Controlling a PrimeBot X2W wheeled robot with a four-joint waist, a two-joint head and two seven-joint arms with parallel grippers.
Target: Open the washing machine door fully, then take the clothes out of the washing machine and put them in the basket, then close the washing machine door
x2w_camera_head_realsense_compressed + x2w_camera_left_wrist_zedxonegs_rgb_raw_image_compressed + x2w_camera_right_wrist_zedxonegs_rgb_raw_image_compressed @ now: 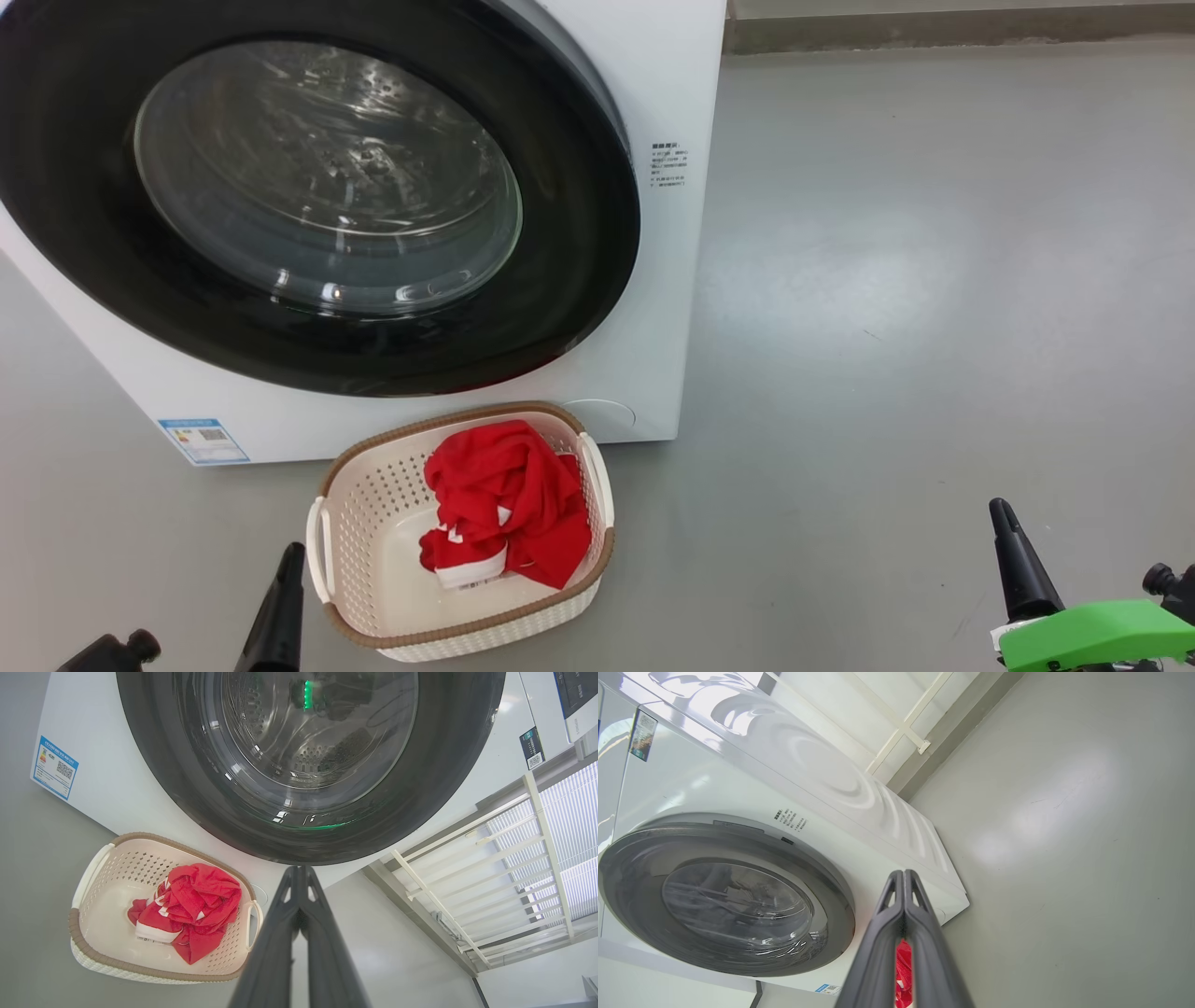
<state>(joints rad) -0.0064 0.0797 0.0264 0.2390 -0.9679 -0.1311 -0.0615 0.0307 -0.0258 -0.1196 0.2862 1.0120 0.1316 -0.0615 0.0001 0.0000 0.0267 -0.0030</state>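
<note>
Washing machine door (317,205) was seen shut against the washing machine (667,84). Clothes (504,499) were bunched inside the basket (373,523), which was set on the floor (887,327) just below the door. Left gripper (299,870) was pressed together, nothing pinched, near the basket. Right gripper (903,873) was pressed together too, empty, well apart from it.

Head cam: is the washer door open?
No, the washing machine door sits flush against the front of the washing machine.
</note>
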